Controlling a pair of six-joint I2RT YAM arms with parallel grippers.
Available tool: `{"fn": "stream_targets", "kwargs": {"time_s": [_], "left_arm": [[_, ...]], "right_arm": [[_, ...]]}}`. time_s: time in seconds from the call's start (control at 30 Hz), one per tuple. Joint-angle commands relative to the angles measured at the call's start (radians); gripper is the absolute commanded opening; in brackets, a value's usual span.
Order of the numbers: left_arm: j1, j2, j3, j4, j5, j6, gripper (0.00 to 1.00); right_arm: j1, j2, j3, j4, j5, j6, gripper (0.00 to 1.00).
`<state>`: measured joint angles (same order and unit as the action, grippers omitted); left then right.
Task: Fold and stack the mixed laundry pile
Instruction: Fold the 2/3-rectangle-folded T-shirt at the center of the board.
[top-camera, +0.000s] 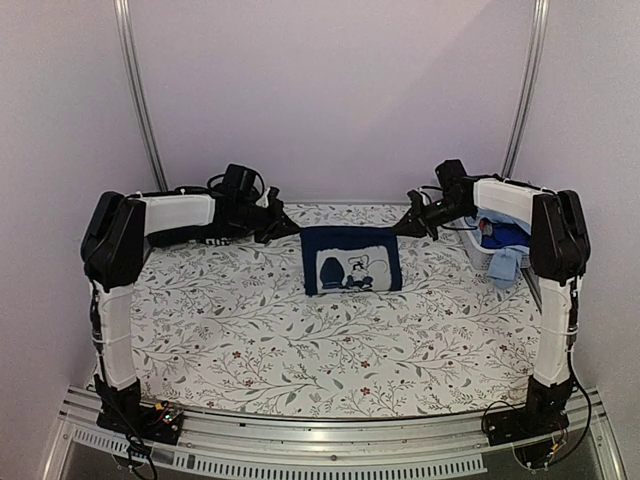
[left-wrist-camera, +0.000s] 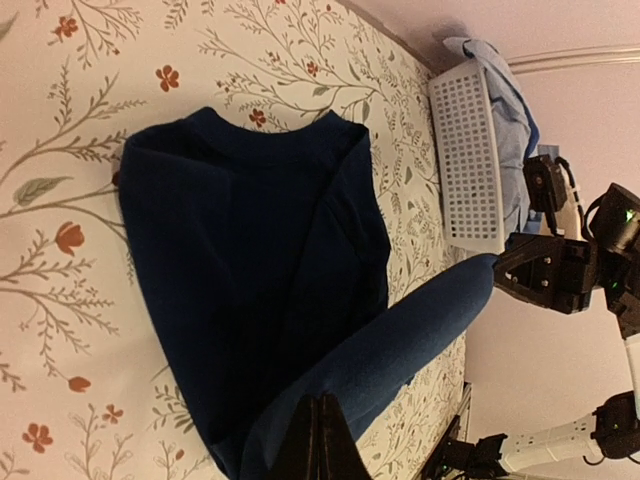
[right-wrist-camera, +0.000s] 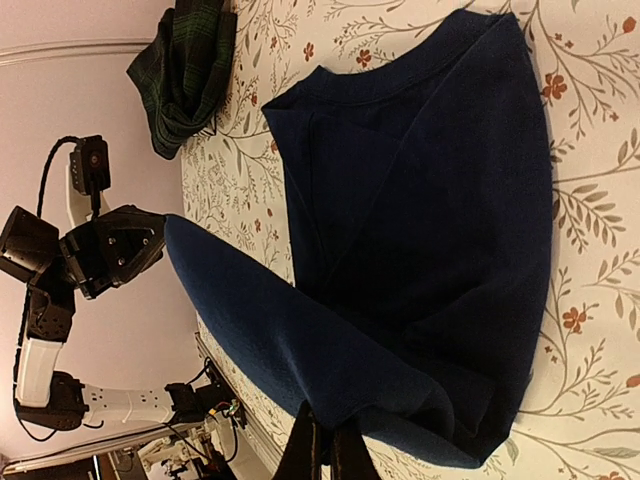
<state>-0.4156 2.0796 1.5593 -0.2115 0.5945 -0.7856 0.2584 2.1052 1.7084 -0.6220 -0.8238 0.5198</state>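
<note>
As a navy T-shirt (top-camera: 350, 258) lies half-folded at the middle of the flowered sheet (top-camera: 250, 340), the left gripper (top-camera: 290, 229) and right gripper (top-camera: 408, 227) each pinch one far corner, the edge lifted between them. A square fold likely depends on both arms carrying that edge level and together, clear of the basket (top-camera: 478, 258) holding light blue shirts (top-camera: 503, 264) at right.
</note>
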Motion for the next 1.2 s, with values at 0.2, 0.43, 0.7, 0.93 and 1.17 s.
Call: {"fn": "stream_targets", "kwargs": {"time_s": [0.2, 0.43, 0.7, 0.93, 1.17], "left_arm": [[0.081, 0.221, 0.188, 0.048, 0.02, -0.033, 0.0], [0.098, 0.308, 0.282, 0.025, 0.009, -0.007, 0.0], [0.109, 0.396, 0.376, 0.047, -0.003, -0.01, 0.0], [0.117, 0.507, 0.533, 0.025, -0.006, 0.008, 0.0], [0.126, 0.417, 0.572, -0.069, -0.067, 0.122, 0.43]], "right_arm": [[-0.029, 0.288, 0.313, 0.005, -0.038, 0.022, 0.0], [-0.04, 0.364, 0.337, 0.106, -0.078, 0.069, 0.0], [-0.042, 0.421, 0.34, 0.263, -0.085, 0.145, 0.0], [-0.051, 0.444, 0.344, 0.398, -0.073, 0.217, 0.14], [-0.091, 0.324, 0.308, 0.44, -0.047, 0.225, 0.61]]}}
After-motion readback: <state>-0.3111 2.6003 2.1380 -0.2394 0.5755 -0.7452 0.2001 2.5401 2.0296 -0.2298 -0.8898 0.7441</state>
